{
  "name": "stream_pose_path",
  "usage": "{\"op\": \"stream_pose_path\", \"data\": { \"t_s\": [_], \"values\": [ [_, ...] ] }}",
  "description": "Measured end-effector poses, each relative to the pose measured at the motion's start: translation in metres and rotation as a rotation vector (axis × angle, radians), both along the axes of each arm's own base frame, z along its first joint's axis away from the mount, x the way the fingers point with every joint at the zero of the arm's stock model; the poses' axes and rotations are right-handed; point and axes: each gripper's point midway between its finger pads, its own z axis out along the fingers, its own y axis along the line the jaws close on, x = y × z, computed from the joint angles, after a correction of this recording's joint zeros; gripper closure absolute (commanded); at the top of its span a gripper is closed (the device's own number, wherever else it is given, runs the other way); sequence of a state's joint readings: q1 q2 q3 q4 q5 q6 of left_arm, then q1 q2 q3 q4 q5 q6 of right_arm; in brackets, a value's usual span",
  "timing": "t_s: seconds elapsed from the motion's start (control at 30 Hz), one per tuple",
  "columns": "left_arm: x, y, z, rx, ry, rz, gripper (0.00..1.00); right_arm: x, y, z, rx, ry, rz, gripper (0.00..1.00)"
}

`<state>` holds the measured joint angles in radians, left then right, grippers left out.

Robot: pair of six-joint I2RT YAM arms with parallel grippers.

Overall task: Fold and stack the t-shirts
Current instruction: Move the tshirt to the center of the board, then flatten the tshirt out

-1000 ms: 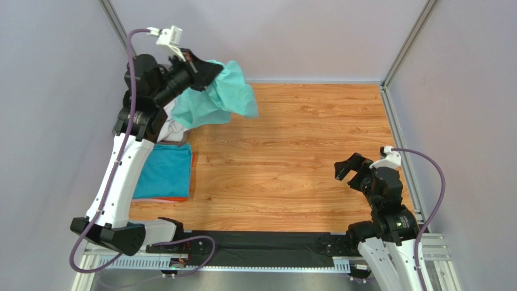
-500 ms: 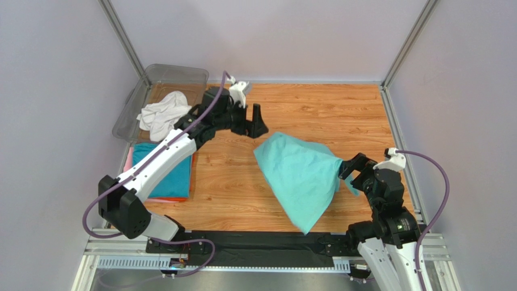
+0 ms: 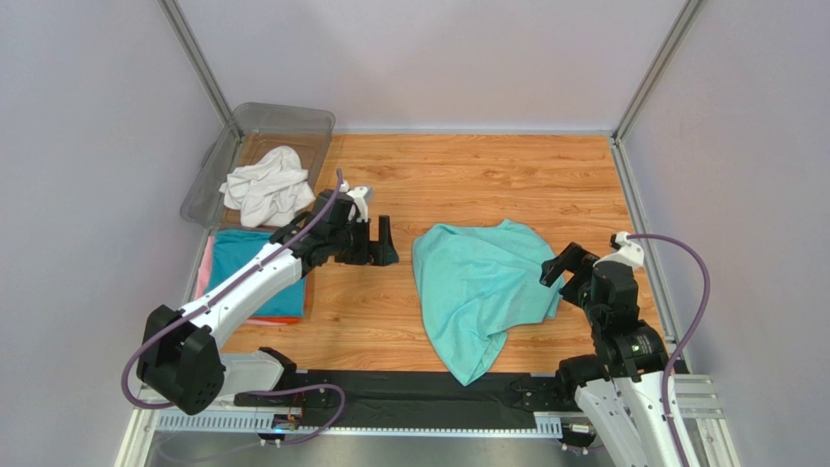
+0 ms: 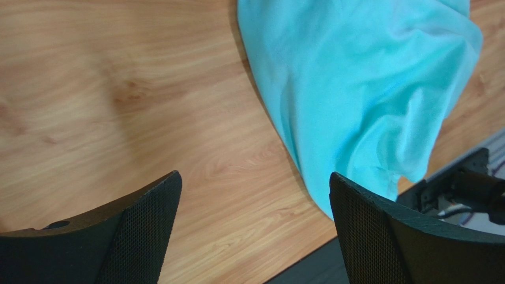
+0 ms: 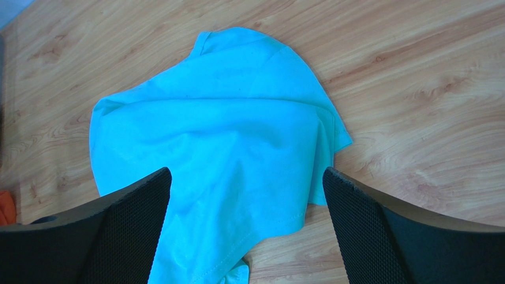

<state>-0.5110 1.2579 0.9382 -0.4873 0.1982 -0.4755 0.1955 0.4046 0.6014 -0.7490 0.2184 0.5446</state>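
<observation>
A mint green t-shirt [image 3: 482, 292] lies crumpled on the wooden table, right of centre, its lower tip reaching the near edge. My left gripper [image 3: 382, 247] hovers open just left of it, with only bare wood between its fingers [image 4: 253, 183], and the shirt [image 4: 355, 89] shows ahead. My right gripper [image 3: 563, 265] stands open at the shirt's right edge, looking down on the cloth [image 5: 219, 136], jaws wide [image 5: 246, 173] and holding nothing. A white t-shirt [image 3: 265, 185] sits bunched in the clear bin [image 3: 282, 112]. A folded teal-blue t-shirt [image 3: 244, 261] tops a stack with pink [image 3: 204, 268] and orange [image 3: 282, 319] edges.
The bin stands at the far left corner and the folded stack in front of it, partly under my left arm. A black strip [image 3: 419, 394] runs along the near table edge. Grey walls and metal posts close in the sides.
My left gripper opened and let go of the mint shirt, which swung from above the bin and dropped onto the table's right half. The left arm came down toward the centre. The right arm stayed put.
</observation>
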Motion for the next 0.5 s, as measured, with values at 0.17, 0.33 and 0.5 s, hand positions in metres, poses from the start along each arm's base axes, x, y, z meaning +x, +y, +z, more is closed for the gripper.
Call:
{"op": "stream_pose_path", "data": {
  "t_s": [0.17, 0.33, 0.5],
  "values": [
    [-0.042, -0.027, -0.035, -0.075, 0.132, -0.104, 0.00, 0.001, 0.002, -0.017, 0.013, 0.089, -0.016, 0.00],
    [-0.066, -0.068, -0.053, -0.119, 0.216, -0.211, 0.00, 0.003, 0.003, -0.032, 0.017, 0.164, -0.027, 0.00],
    [-0.056, -0.096, -0.070, -0.081, 0.258, -0.218, 0.15, 0.003, 0.003, -0.034, 0.020, 0.169, -0.031, 0.00]
  ]
}}
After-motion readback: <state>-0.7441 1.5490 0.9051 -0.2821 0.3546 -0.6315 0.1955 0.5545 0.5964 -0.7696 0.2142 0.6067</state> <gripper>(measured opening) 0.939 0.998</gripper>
